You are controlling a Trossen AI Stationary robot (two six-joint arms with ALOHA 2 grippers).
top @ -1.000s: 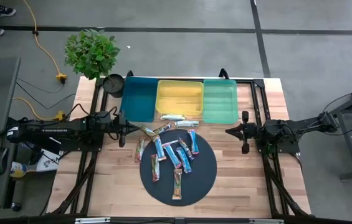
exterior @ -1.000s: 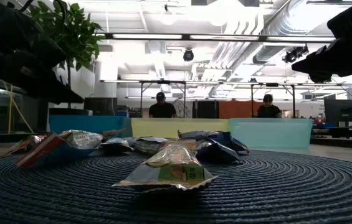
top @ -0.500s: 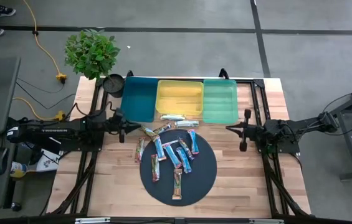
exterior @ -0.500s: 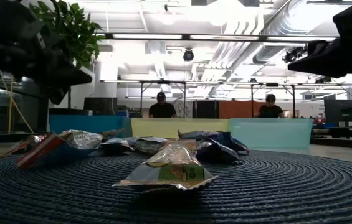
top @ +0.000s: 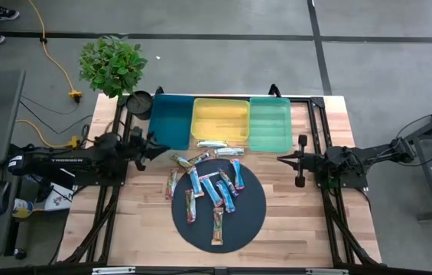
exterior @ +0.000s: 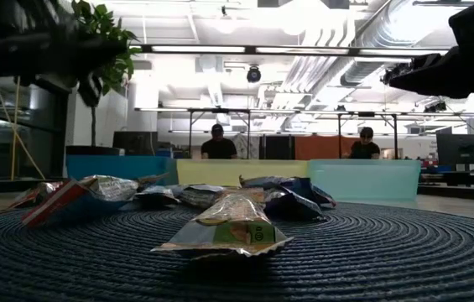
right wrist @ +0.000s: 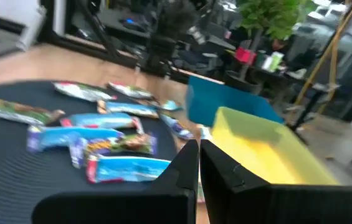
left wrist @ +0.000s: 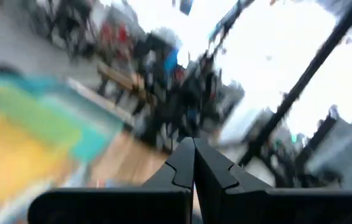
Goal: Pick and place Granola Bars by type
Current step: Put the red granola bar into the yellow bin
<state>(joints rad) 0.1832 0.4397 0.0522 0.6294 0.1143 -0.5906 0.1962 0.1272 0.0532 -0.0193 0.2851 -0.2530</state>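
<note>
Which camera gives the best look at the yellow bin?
The high view: it shows the whole yellow bin from above, between the blue and green ones. The low view shows only its front wall, the right wrist view a partly hidden bin, the left wrist view a blur.

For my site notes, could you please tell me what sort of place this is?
Probably an open robotics lab or workshop: exposed ceiling ducts, people at workbenches, and a taped concrete floor.
</note>
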